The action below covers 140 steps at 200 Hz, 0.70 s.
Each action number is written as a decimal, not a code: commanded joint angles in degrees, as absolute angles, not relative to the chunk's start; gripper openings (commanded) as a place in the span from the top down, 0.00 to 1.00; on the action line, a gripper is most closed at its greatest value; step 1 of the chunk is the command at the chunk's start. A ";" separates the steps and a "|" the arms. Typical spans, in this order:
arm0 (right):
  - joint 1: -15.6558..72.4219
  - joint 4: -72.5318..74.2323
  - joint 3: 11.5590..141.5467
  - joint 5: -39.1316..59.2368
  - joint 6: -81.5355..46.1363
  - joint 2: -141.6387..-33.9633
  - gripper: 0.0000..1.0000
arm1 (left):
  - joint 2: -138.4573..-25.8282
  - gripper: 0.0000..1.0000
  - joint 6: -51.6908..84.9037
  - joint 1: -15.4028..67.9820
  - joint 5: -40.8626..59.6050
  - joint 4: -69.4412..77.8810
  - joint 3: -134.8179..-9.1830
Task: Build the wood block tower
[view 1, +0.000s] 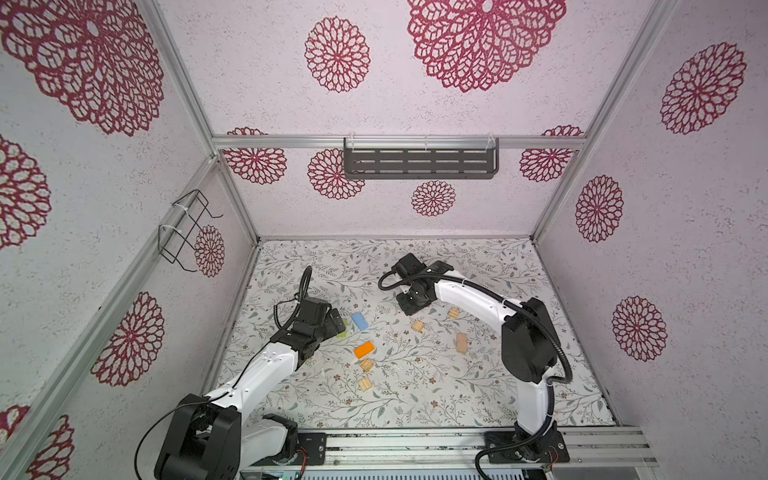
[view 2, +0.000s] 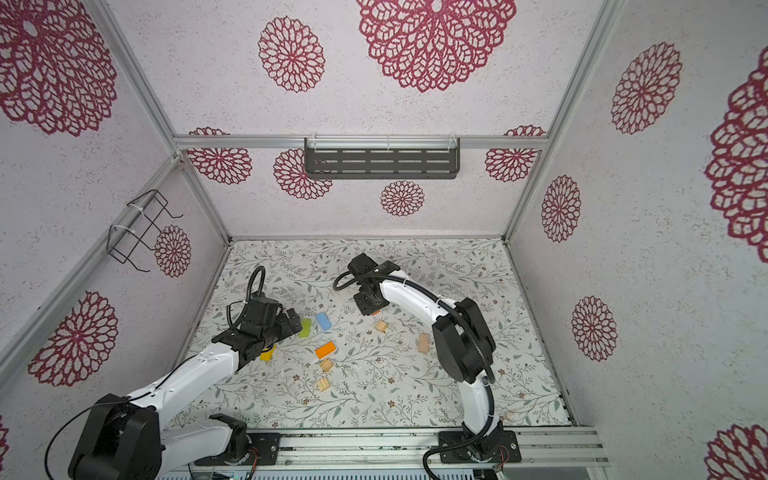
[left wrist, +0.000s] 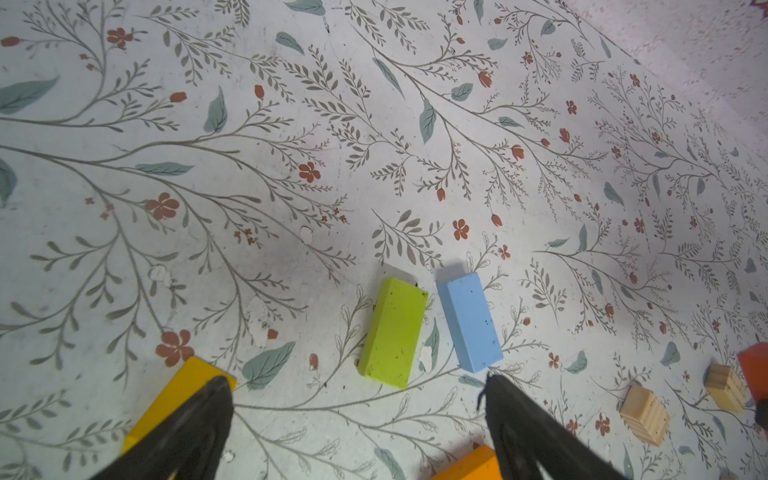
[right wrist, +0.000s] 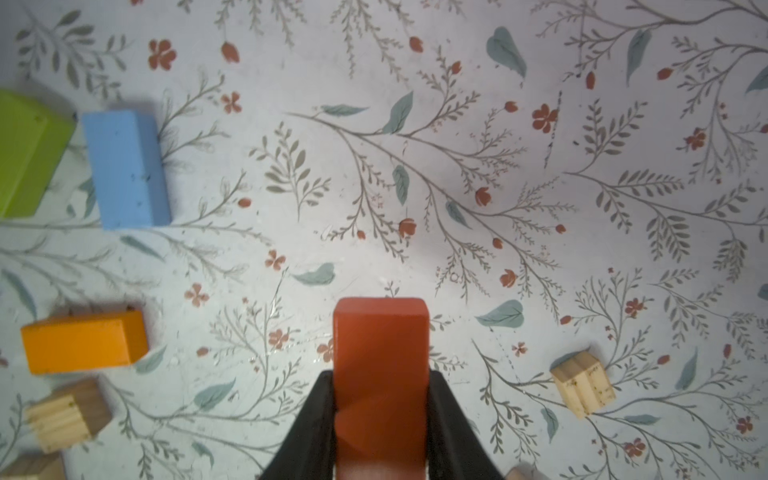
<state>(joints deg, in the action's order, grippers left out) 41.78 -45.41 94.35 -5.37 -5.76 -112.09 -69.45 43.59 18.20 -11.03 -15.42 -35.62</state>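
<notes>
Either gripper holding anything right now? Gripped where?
Right gripper clamps the red-orange rectangular wood block by its two long sides, toward one end; the other end sticks out free. Left gripper is open, holding nothing.

— How's the light?
— Bright, soft and even in both top views. The walls look washed pale, and shadows on the desk are faint.
— Any distortion?
— Wide-angle: the walls splay outward toward the picture edges.
— And the wrist views?
— A little greyer. The blue block throws a short, soft shadow. The red block blurs at its near end, and the picture edges go soft.
</notes>
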 commanded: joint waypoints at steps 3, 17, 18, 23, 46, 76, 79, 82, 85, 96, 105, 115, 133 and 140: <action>41.40 -43.57 89.37 -2.48 0.52 -108.12 0.76 | -69.87 0.03 44.47 17.59 -11.48 -14.50 -35.60; 41.01 -41.47 85.85 -1.69 0.77 -106.57 0.76 | -70.00 0.03 44.38 17.58 -11.23 -14.38 -35.68; 40.99 -41.26 85.60 -1.59 0.78 -106.50 0.76 | -70.07 0.03 44.38 17.58 -11.20 -14.36 -35.68; 40.88 -40.49 84.49 -1.25 0.92 -106.15 0.76 | -70.05 0.03 44.38 17.58 -11.09 -14.33 -35.73; 40.87 -38.10 81.09 -0.94 1.92 -105.32 0.76 | -70.22 0.03 44.38 17.48 -11.11 -14.39 -35.77; 40.87 -37.05 79.24 -0.34 4.56 -105.42 0.76 | -70.41 0.03 44.47 17.40 -11.08 -14.50 -35.86; 40.88 -37.01 79.15 -0.57 4.71 -105.51 0.76 | -70.40 0.03 44.47 17.39 -11.11 -14.45 -35.86; 40.87 -36.94 79.14 -0.63 4.85 -105.51 0.76 | -70.46 0.03 44.54 17.40 -11.23 -14.48 -35.86; 40.79 -36.85 79.05 -0.80 5.01 -105.53 0.76 | -70.48 0.03 44.57 17.40 -11.23 -14.49 -35.86; 40.83 -36.62 78.77 -1.36 5.42 -105.69 0.76 | -70.49 0.03 44.56 17.35 -11.18 -14.35 -35.85; 40.69 -36.44 78.75 -1.86 5.69 -105.80 0.76 | -70.50 0.03 44.57 17.39 -11.20 -14.34 -35.86; 40.56 -36.22 78.73 -2.41 6.05 -105.95 0.75 | -70.69 0.03 44.57 17.40 -11.20 -14.41 -35.94; 40.06 -35.90 78.50 -2.69 6.41 -106.11 0.75 | -70.92 0.03 44.58 17.31 -11.20 -14.45 -36.04; 39.71 -35.79 78.53 -2.43 6.48 -106.17 0.75 | -71.01 0.03 44.65 17.27 -11.20 -14.45 -36.12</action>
